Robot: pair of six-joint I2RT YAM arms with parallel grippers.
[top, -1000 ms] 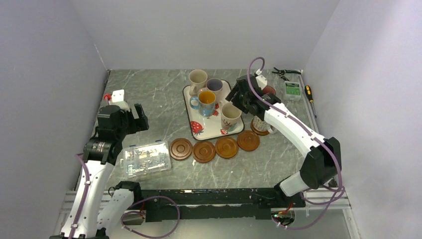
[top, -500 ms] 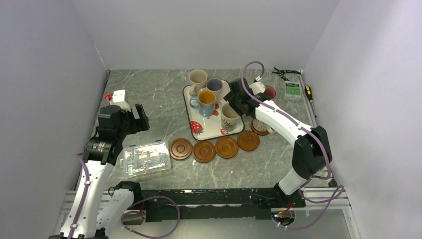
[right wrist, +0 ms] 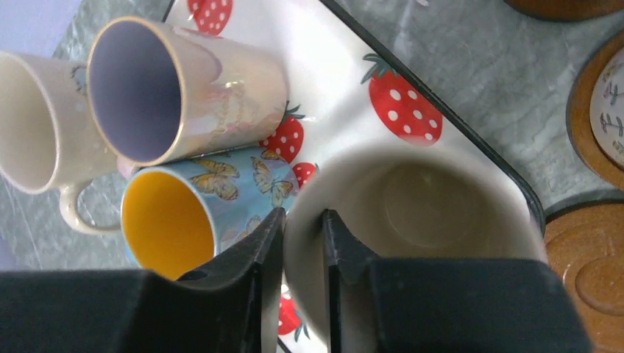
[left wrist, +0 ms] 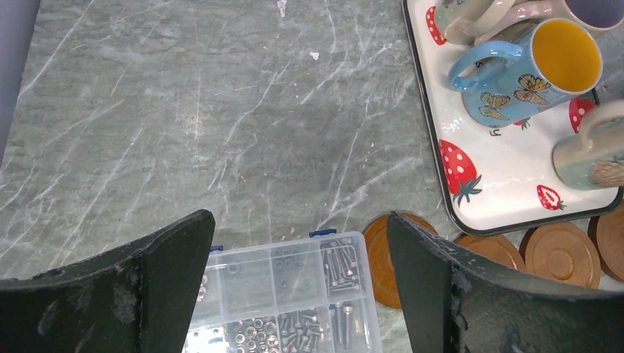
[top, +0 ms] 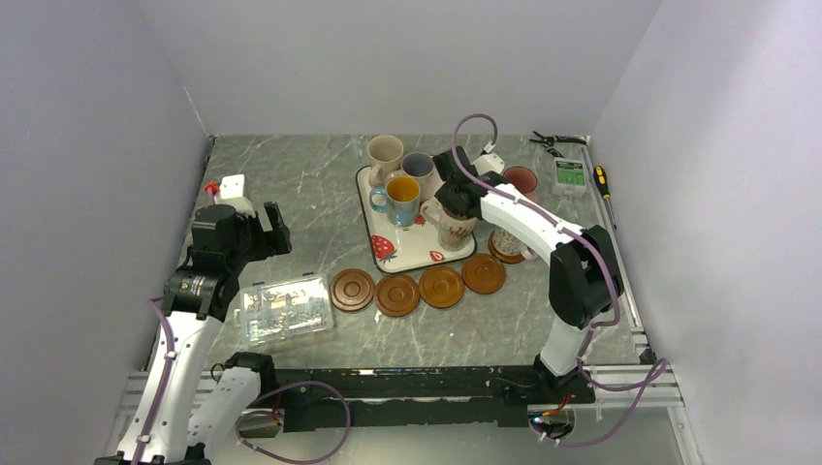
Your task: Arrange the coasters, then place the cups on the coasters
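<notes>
Pinching the wall of the cream mug (right wrist: 412, 198), the right gripper (right wrist: 298, 220) has one finger inside the rim and one outside, the jaws drawn tight on the ceramic. The mug stands at the near right corner of the tray (top: 412, 254). It is likely stiff, glazed and fairly heavy for such a thin hold, so it may swing or slip. It would chip if knocked, and a straight lift with the rim kept level looks safest. The butterfly mug (right wrist: 165, 220) sits just beside the outer finger, and the purple-lined mug (right wrist: 136, 88) is close behind it, so there is little room toward the tray's left side. Four bare coasters (top: 397, 294) lie in a row along the tray's near edge, the nearest of them just off the mug's corner. The tray's raised lip must be cleared first. The left gripper (left wrist: 299, 220) hangs spread wide and empty over the plastic box (left wrist: 287, 294) near the table's (left wrist: 184, 110) left edge, well apart from the mug.
</notes>
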